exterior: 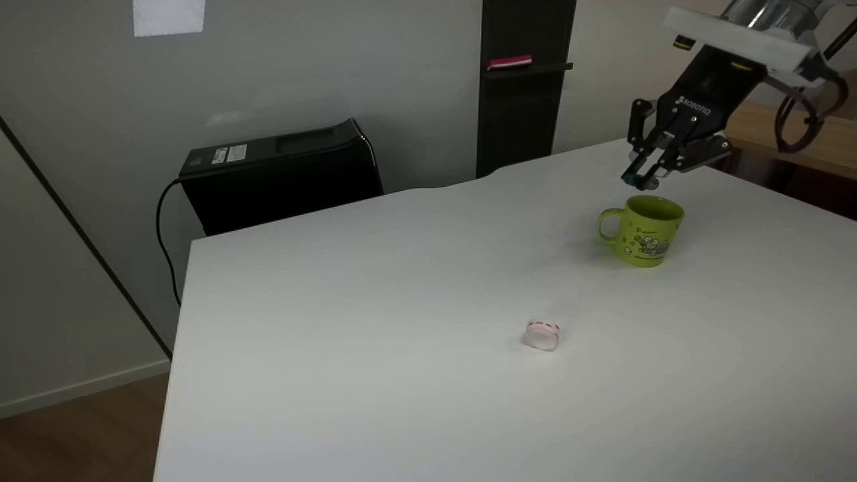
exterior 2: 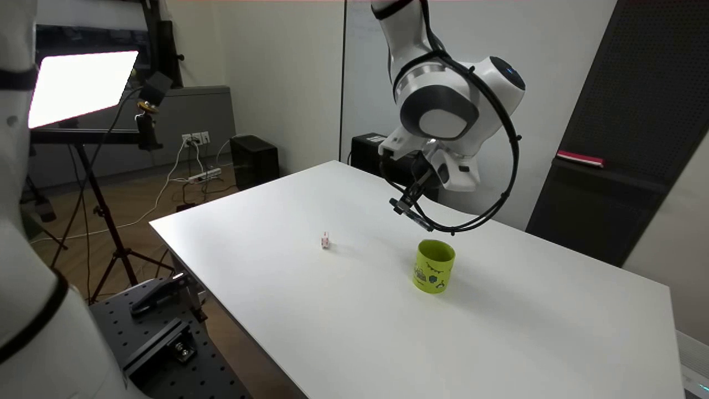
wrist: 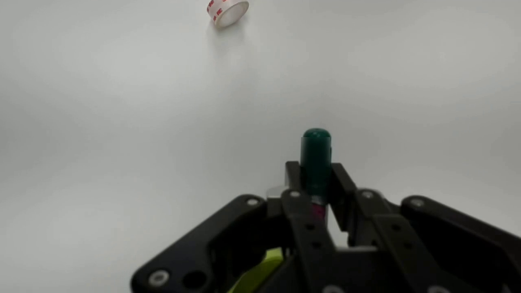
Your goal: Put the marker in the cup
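The marker (wrist: 316, 167) is a thin stick with a dark green cap and a pink-red band in the wrist view. My gripper (wrist: 315, 179) is shut on it, one finger on each side of the cap. In an exterior view the gripper (exterior: 644, 175) holds the marker just above the lime-green cup (exterior: 641, 234). The cup stands upright, its handle out to one side. In an exterior view the gripper (exterior 2: 409, 206) is higher than the cup (exterior 2: 432, 270) and a little off its opening. The wrist view shows only a green piece of the cup (wrist: 260, 273) behind the fingers.
A small whitish tape roll with red print (exterior: 541, 336) lies on the white table (exterior: 335, 375), apart from the cup; it also shows in the wrist view (wrist: 230, 14). A black box (exterior: 281, 171) stands behind the table's far edge. A cable loop (exterior 2: 512, 149) hangs from the arm.
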Controlling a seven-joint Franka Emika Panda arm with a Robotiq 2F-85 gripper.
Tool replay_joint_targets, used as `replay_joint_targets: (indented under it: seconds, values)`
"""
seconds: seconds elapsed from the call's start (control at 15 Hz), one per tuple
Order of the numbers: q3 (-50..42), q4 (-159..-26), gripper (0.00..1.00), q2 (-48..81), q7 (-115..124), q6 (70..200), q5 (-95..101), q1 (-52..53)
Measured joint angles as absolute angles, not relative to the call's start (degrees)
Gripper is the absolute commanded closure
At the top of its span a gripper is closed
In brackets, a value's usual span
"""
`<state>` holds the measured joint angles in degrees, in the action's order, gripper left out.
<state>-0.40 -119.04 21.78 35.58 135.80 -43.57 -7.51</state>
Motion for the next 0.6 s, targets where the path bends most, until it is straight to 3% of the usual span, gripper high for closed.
replay_joint_targets:
  seconds: [0.6]
  values:
    - [-3.8, -119.3, 0.95, 21.8, 26.9, 128.8, -54.5, -8.6]
